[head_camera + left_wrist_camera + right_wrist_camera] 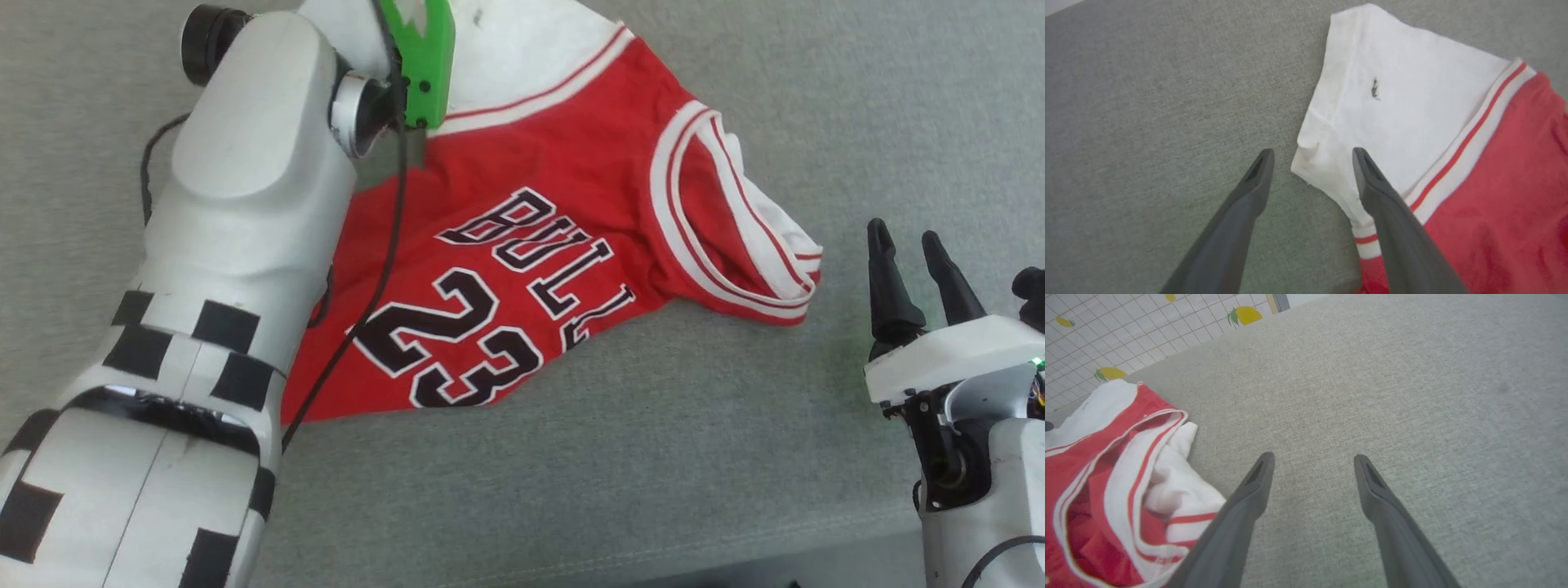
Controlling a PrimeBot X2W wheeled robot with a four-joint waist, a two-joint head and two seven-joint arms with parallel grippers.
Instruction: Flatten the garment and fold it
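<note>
- Nearest: the right gripper [904, 231] sits to the robot's right of the shirt [522, 204]. Its fingers are spread wide and hold nothing, with the tips over bare counter [653, 474].
- The shirt lies print-up on the counter and is not flat. Its near edge is tucked under, which cuts off the last letter of the print [498, 302].
- Long axis: it runs diagonally. The hem end is hidden under the left arm [237, 188], and the collar [663, 204] end points toward the right gripper.
- The bunched sleeve [775, 237] is crumpled beside the collar, at the shirt's end closest to the right gripper. In the head view it is near those fingers but apart from them.
- The far sleeve [1392, 94] lies spread out on the shirt's far side.
- Farthest: the left gripper [1312, 151] has its fingers wide apart and empty, straddling the far sleeve's corner. One finger [1372, 183] is over white cloth and the other over bare counter. Contact with the cloth cannot be confirmed.
- Assessment: flattening is incomplete. The left arm is better placed for a hold, with the sleeve corner already between its fingers. The right arm would have to move toward the shirt to reach the bunched sleeve.
</note>
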